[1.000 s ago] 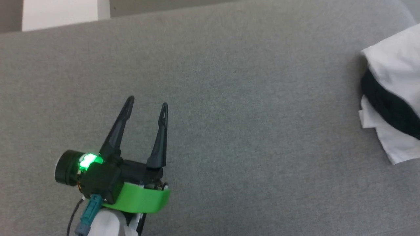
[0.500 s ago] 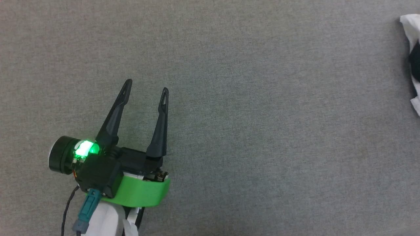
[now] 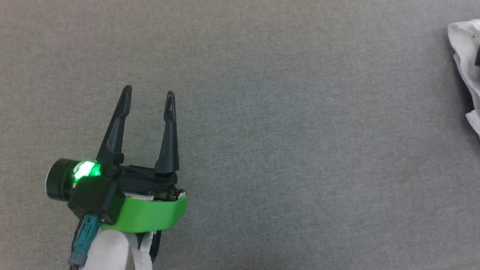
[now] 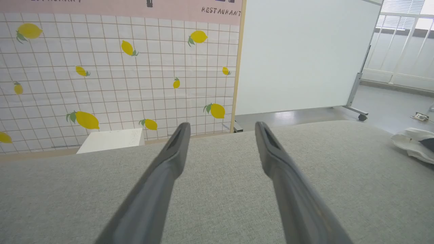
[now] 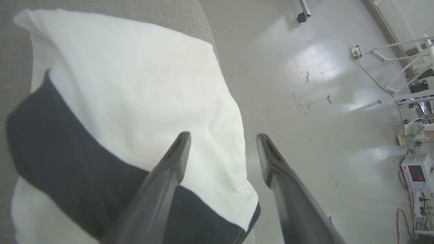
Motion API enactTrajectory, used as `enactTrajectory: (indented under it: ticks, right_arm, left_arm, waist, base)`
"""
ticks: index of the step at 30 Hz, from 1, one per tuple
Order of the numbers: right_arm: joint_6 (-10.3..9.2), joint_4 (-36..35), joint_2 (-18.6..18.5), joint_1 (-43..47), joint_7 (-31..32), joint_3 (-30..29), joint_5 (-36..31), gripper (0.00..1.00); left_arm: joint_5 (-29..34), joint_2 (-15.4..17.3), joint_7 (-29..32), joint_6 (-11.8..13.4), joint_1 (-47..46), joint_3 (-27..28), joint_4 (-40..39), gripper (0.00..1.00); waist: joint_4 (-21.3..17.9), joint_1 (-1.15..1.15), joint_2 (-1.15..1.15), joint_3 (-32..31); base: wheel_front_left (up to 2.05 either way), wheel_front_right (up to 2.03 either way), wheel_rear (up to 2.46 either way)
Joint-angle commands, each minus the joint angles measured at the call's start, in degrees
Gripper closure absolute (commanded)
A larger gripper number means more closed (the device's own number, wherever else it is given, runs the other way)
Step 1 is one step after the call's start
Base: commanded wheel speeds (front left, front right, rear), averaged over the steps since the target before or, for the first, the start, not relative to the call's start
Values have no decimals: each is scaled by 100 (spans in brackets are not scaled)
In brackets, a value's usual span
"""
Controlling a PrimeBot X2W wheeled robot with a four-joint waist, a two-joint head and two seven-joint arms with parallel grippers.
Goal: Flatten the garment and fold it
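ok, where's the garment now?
At the head view's far right, the garment lies by the grey surface's right edge, ahead of the open right end effector, well away from the left end effector.

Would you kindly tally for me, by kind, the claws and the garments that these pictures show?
Claws: 2, left claw and right claw
Garment: 1
Total: 3

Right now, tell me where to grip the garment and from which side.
Take the garment by its white corner nearest the floor, which seems to overhang the grey surface, coming from the floor side: that free edge lets one jaw slide underneath.
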Motion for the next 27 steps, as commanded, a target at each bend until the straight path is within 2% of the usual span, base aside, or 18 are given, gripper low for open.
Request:
enactTrajectory:
  ticks: [1, 4, 5, 12, 20, 27]
  right_arm:
    - [-10, -45, 41, 24, -44, -7, -54, 0]
    - [-10, -182, 127, 220, -103, -2, -102, 0]
    - [-10, -378, 316, 471, -174, -84, -34, 0]
    - [-10, -1372, 1010, 1398, -431, 28, 373, 0]
    - [-10, -2578, 1763, 2461, -1158, 343, 674, 0]
    - [-10, -3154, 2355, 3324, -1934, 532, 582, 0]
  left_arm:
    - [-94, -44, -60, 62, 78, 30, 40, 0]
    - [-133, -110, -127, 184, 243, 119, 168, 0]
    - [-183, -139, -166, 254, 457, 188, 309, 0]
    - [-302, -132, -201, 328, 1092, 297, 603, 0]
    - [-330, -25, -149, 395, 1482, 369, 920, 0]
    - [-341, 87, -86, 344, 1621, 328, 1102, 0]
  waist:
    - [-4, -1, 0, -367]
    - [14, -1, 0, -770]
    - [49, -1, 0, -1173]
    - [164, -1, 0, -2084]
    - [411, -1, 0, -2731]
    - [668, -1, 0, -3036]
  base:
    - [0, 0, 0]
    - [0, 0, 0]
    - [0, 0, 0]
    - [0, 0, 0]
    - [0, 0, 0]
    - [0, 0, 0]
